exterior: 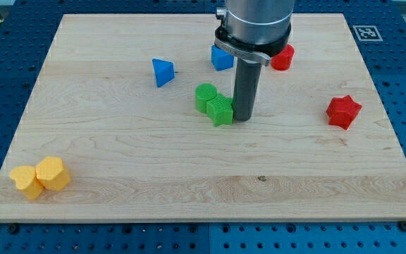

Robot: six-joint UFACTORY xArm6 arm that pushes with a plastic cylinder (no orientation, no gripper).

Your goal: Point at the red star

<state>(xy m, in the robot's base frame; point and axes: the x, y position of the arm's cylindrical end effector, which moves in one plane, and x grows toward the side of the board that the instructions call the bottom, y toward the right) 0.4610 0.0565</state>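
The red star [343, 111] lies on the wooden board [118, 155] at the view's right. My tip [243, 118] rests near the board's middle, well to the left of the red star. It stands right beside a green star-like block [220, 110], which touches a second green block [205, 96] on its upper left.
A blue triangle [162, 72] lies left of centre near the top. A blue block [221, 58] and a red block [283, 57] sit near the top, partly behind the arm. Two yellow blocks [27, 181] [52, 173] touch at the bottom left corner.
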